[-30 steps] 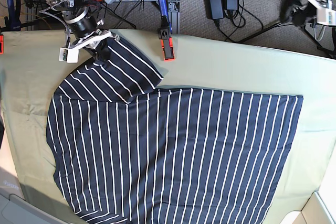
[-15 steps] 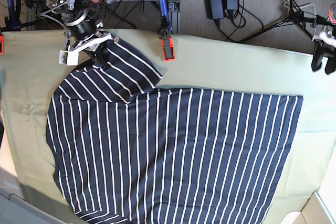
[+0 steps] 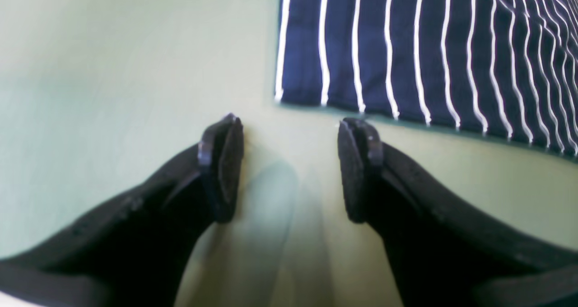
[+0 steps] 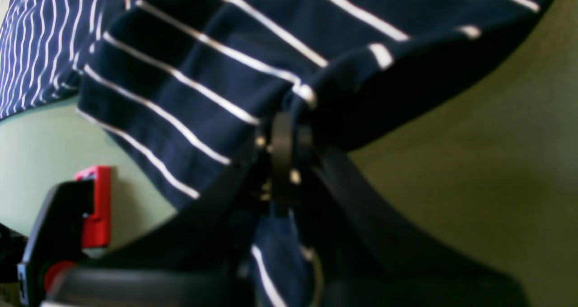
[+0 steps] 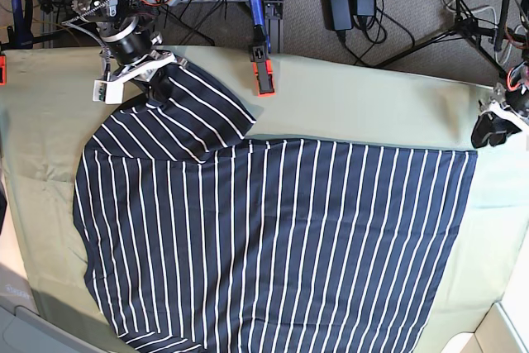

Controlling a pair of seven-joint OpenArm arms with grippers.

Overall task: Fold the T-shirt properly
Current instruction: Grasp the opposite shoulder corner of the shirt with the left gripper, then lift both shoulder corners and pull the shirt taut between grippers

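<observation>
The table [image 5: 355, 97], covered in a plain olive-green cloth, carries the large dark navy T-shirt with thin white stripes [image 5: 281, 245], which lies spread flat over most of it, its straight hem edge toward the base view's right and one short sleeve [image 5: 194, 105] folded up at the upper left. A black clamp with red-orange grips [image 5: 263, 64] sits on the table's far edge, just beside that sleeve. The right gripper [image 4: 282, 131] has its jaws clamped on the sleeve's edge, the striped fabric bunched over them; compared with a second ago it sits almost where it was. The left gripper [image 3: 289, 162] has changed most: a second ago it was up above the floor cables at the far right, and now it has come down to the table, jaws wide apart and holding nothing, hovering over bare green cloth just beside the shirt's hem corner [image 3: 282, 97]. No readable writing or brand shows anywhere.
</observation>
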